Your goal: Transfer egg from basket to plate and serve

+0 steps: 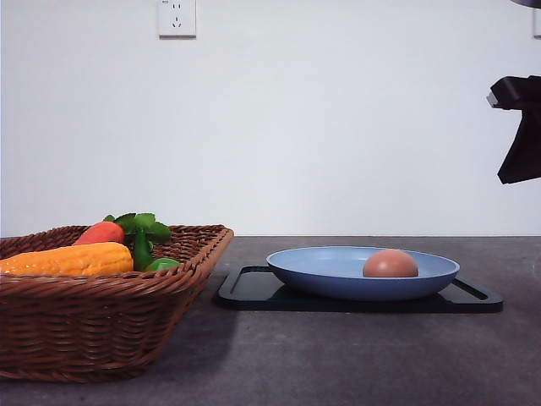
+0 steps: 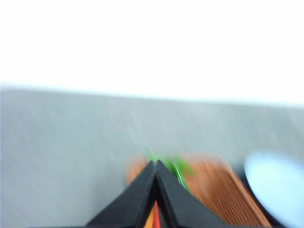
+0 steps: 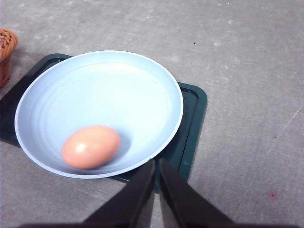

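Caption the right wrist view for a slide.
Egg resting in the blue plate on a black tray, shut right gripper above.

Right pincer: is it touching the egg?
Apart. The right wrist view shows the right pincer, shut, outside the plate's rim, with bare plate between it and the egg.

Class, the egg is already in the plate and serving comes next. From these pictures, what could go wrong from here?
1. The egg lies loose near the blue plate's rim; tilting while serving could roll it out.
2. The plate overhangs the black tray, so a nudge might slide it.
3. The right claw looks shut above the rim; descending carelessly could knock the plate.
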Controlling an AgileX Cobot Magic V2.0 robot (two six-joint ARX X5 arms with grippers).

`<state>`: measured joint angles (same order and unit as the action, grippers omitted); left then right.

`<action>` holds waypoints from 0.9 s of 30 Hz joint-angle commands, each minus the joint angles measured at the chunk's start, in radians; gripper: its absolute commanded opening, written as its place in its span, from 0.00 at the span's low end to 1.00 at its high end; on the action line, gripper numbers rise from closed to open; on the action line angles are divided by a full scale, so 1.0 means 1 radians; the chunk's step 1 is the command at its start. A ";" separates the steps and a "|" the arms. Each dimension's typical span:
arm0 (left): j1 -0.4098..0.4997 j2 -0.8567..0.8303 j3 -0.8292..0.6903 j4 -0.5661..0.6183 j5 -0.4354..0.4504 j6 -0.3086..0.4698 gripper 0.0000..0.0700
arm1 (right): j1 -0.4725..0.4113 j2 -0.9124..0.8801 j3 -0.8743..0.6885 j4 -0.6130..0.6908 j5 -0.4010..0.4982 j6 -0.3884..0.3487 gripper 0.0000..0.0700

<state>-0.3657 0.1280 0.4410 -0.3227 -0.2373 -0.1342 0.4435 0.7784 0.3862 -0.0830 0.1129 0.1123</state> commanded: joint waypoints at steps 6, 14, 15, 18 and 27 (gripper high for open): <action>0.200 -0.125 -0.103 0.005 -0.002 0.056 0.00 | 0.006 0.004 0.006 0.010 0.005 0.014 0.00; 0.309 -0.125 -0.250 0.008 -0.001 0.030 0.00 | 0.006 0.004 0.006 0.019 0.016 0.014 0.00; 0.311 -0.125 -0.268 0.008 -0.001 0.027 0.00 | 0.006 0.004 0.006 0.024 0.019 0.014 0.00; 0.311 -0.125 -0.313 0.008 -0.001 0.007 0.00 | 0.006 0.004 0.006 0.036 0.019 0.014 0.00; 0.309 -0.125 -0.393 0.018 0.002 -0.105 0.00 | 0.006 0.003 0.006 0.039 0.019 0.014 0.00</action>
<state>-0.0563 0.0035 0.0729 -0.2972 -0.2359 -0.2065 0.4435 0.7776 0.3862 -0.0551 0.1307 0.1123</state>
